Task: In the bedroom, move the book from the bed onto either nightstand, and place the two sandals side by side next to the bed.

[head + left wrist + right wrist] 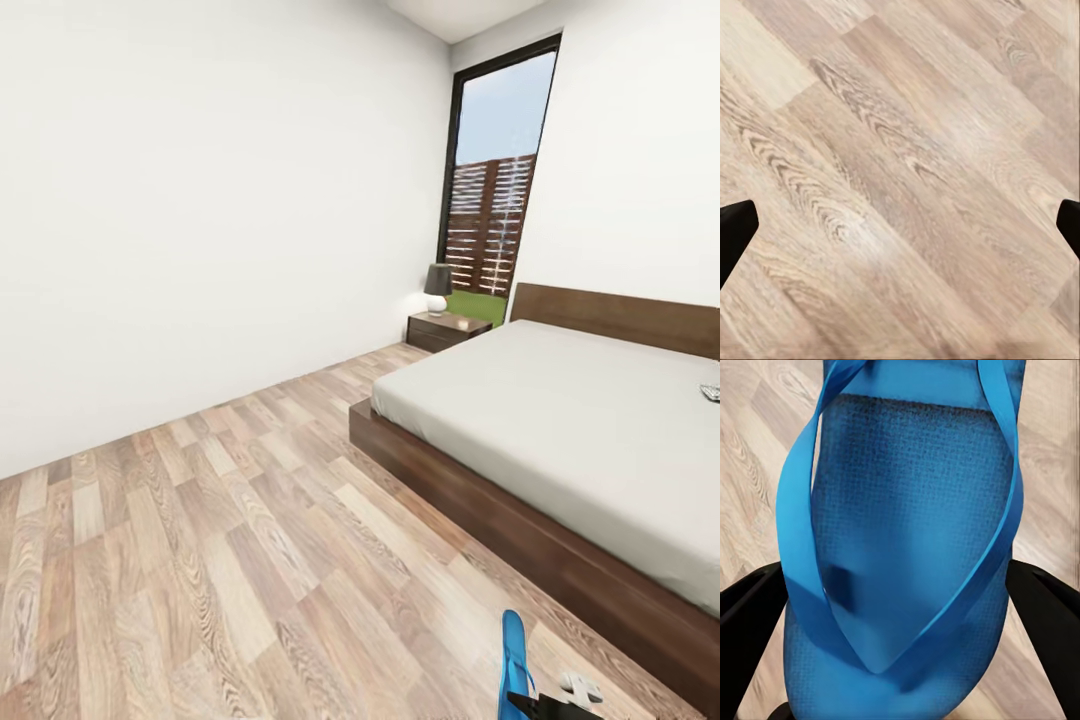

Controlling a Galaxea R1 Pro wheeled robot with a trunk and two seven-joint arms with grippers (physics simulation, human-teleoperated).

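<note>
Brown-grey plank flooring [750, 450] lay beneath my right gripper [900, 607], clamped across a thin, floppy-looking bright-blue sandal [907, 532] — light, I judged — my left gripper [900, 232] spread empty.

The right end effector [900, 607] has its two dark fingers [750, 637] set on either side of the blue sandal [907, 525], closed against its edges and holding it above the floor [750, 450]. In the head view it sits beside the bed [560, 450], at the frame's foot end. The left end effector [900, 225] hangs over the floor, fingers [733, 232] spread wide apart.
</note>
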